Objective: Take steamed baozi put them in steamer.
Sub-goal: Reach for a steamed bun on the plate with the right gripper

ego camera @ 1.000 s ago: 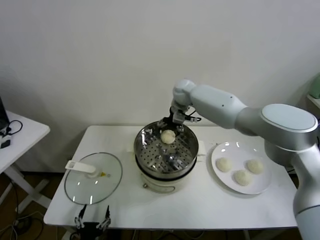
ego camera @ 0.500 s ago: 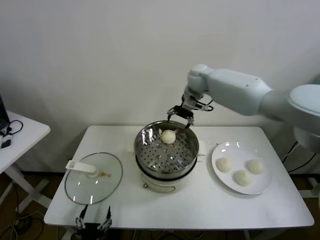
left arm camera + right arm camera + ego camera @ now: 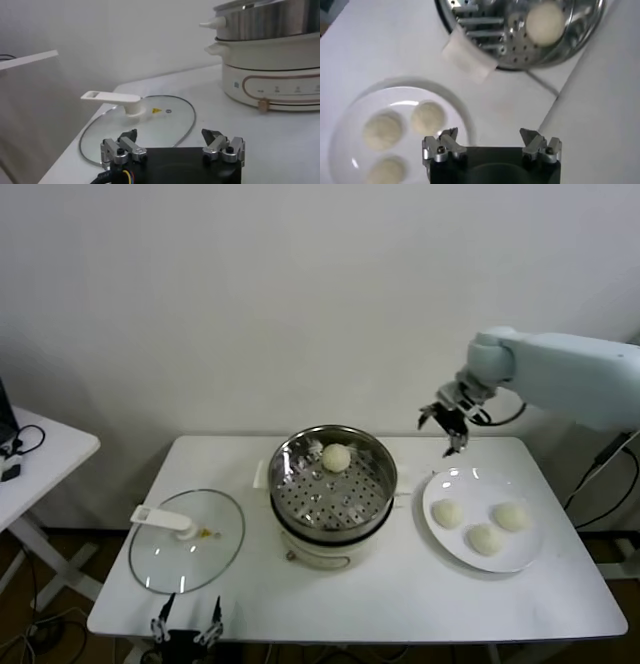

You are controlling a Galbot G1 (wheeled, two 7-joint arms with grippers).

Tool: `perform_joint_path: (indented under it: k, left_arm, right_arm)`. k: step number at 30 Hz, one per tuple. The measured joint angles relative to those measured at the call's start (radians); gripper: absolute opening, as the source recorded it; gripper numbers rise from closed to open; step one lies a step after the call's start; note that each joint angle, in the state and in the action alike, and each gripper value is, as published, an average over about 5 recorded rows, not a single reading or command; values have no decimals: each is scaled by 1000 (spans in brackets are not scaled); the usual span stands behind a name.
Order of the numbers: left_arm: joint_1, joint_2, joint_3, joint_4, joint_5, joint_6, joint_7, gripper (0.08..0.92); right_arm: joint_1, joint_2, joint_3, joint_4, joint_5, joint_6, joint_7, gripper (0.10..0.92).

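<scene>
My right arm (image 3: 570, 374), at the right of the head view, is a thick, smooth tube of pale blue-white shell ending in a rounded elbow-like joint. A thin black cable loops beside the wrist. My right gripper (image 3: 446, 422) is small, dark and claw-like, with silvery metal in it.

Low in the right wrist view, that right gripper shows a black block body carrying two grey metal finger mounts with dark screws and black tips.

My left gripper (image 3: 173, 145), low in the left wrist view, is built the same: black body, silver brackets, black fingertips, with red and yellow wires at its lower left corner.
</scene>
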Motion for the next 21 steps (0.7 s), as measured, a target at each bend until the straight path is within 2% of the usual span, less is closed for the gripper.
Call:
perform_joint_path:
  k: [11,21]
  left_arm:
    - [1,-2,-7,9,3,2,0,823]
    - [5,-8,-10,13,8,6,1,823]
  right_arm:
    - [-195,-95,135,47,-10,-223,85,823]
    - [-345,-105,252,19,-49,-291,93,823]
